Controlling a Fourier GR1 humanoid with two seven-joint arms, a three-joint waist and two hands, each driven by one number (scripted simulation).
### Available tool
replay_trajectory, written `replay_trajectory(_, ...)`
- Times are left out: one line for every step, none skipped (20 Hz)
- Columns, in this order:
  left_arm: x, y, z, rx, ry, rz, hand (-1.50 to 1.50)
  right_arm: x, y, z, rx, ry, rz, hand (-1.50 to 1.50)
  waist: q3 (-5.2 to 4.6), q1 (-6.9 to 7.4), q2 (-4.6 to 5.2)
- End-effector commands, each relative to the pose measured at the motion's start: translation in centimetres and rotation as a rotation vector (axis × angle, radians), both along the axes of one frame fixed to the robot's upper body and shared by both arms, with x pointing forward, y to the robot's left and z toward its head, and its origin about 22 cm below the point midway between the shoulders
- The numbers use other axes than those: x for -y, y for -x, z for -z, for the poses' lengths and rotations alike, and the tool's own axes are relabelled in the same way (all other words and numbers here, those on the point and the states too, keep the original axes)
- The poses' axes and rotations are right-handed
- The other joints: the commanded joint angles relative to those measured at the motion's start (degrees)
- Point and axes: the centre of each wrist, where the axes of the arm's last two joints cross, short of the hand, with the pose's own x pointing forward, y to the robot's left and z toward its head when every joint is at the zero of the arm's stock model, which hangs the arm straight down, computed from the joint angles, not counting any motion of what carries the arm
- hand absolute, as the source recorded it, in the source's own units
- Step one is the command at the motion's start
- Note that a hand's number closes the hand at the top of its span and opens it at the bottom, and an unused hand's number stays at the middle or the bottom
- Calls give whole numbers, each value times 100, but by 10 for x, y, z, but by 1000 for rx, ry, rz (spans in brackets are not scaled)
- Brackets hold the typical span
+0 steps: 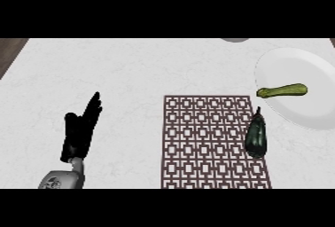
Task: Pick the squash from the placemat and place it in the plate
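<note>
A green squash (282, 91) lies on the white plate (307, 71) at the right, near the plate's left rim. The dark patterned placemat (209, 142) covers the middle of the counter. On its right edge lies a dark eggplant (256, 135), stem pointing up toward the plate. My left hand (82, 128) stands at the left with its fingers straight, holding nothing, well away from the placemat. My right hand does not show.
A grey round object (234, 40) peeks in at the top edge, partly cut off. The counter's left edge (13, 55) runs diagonally at the upper left, with dark wood beyond it.
</note>
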Motion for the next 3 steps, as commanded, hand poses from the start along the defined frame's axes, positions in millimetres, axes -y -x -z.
replay_trajectory(-3,-3,-8,-6,12,3,0,11,11,-3,11,-18,-9,-150,6,8,-2)
replay_trajectory(12,-2,-1,4,5,12,0,1,7,8,-4,25,-8,-150,6,16,19)
replay_trajectory(6,-7,-9,30,-9,-1,0,13,9,-11,0,16,-3,-150,6,11,17)
